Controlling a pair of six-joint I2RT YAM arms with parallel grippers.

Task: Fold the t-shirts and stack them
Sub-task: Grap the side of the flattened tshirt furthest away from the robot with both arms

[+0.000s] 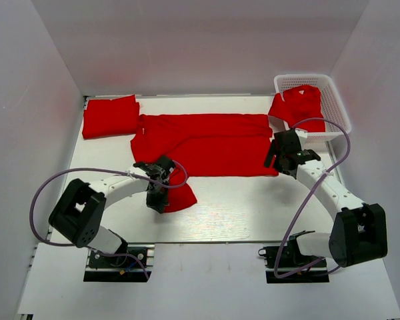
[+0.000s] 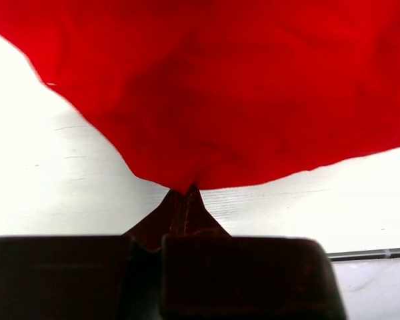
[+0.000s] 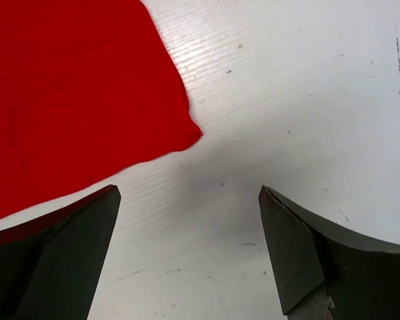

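A red t-shirt (image 1: pixel 207 143) lies spread across the middle of the white table (image 1: pixel 253 207), and one flap of it reaches toward the near left. My left gripper (image 1: pixel 158 200) is shut on the edge of that flap. In the left wrist view the closed fingertips (image 2: pixel 183 198) pinch the red cloth (image 2: pixel 240 87). A folded t-shirt (image 1: pixel 110 117) lies at the far left. A third t-shirt (image 1: pixel 300 103) hangs out of the basket. My right gripper (image 1: pixel 275 159) stands open over bare table, just off the spread shirt's right corner (image 3: pixel 73 113). Nothing is between its fingers (image 3: pixel 190 223).
A white mesh basket (image 1: pixel 333 100) stands at the far right corner. White walls close in the table on the left, back and right. Purple cables loop beside both arms.
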